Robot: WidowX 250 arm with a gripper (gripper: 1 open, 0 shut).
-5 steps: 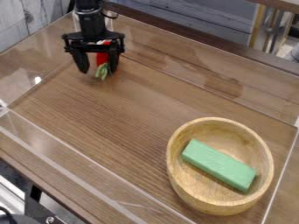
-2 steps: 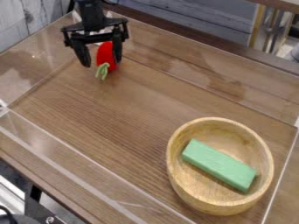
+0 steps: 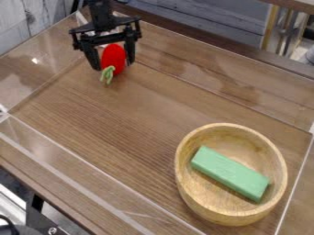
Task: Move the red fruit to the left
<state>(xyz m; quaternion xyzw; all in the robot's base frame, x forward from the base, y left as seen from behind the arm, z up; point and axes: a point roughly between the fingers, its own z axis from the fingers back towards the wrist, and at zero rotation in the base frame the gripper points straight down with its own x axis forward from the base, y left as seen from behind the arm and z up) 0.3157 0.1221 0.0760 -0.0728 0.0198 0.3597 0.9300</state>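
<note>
One fruit [image 3: 112, 62] lies on the table [image 3: 123, 138] at the far left: a small, glossy red oblong with a pale green leafy end pointing toward the near side. It is far smaller than the bowl [image 3: 232, 174] and its red skin catches a little light. It shows between the gripper's fingers, so nearly its full outline can be made out.

Dark brown wood grain covers the table, and the top has a sheen that reflects the room. Clear low walls [image 3: 25, 138] fence the surface along the left and near edges, and another clear pane stands at the right. Beyond the far edge are grey, blurred furnishings and a pale leg or frame at the upper right; more than that cannot be told. At the near right sits the round wooden bowl, and a green block [image 3: 229, 173] lies flat inside it, slanted from upper left to lower right. The bowl is well apart from the fruit, across the table's diagonal.

Over the fruit hangs the black gripper [image 3: 106, 57], pointing down from the top of the view. Its jaws are spread wide, one finger to the left of the fruit and one to the right, so the fruit lies between them. Whether either finger touches the fruit cannot be told, nor whether the fruit rests fully on the wood; its green end reaches down to the surface just below the fingertips.
</note>
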